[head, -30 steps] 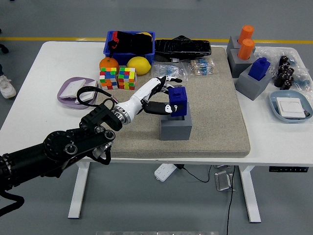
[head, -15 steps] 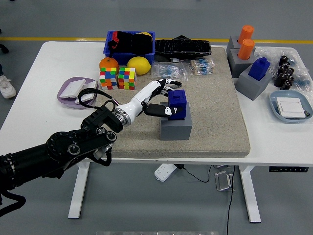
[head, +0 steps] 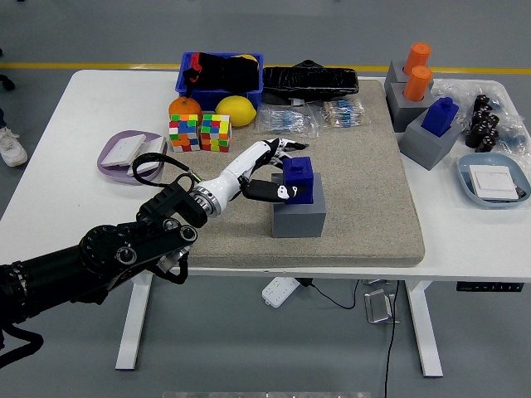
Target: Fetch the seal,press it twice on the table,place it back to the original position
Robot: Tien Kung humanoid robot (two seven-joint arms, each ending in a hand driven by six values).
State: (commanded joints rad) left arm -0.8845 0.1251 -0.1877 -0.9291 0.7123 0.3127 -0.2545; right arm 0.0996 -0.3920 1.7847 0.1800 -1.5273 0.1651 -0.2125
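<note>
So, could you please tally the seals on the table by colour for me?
Blue seals: 2, one gripped by the left robot hand over the grey block on the mat, one on the grey block at right.
Orange seals: 2, far right corner.
Total: 4

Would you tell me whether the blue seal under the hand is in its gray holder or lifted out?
In. The seal sits upright in the holder, base hidden, with the left hand closed around it.
</note>
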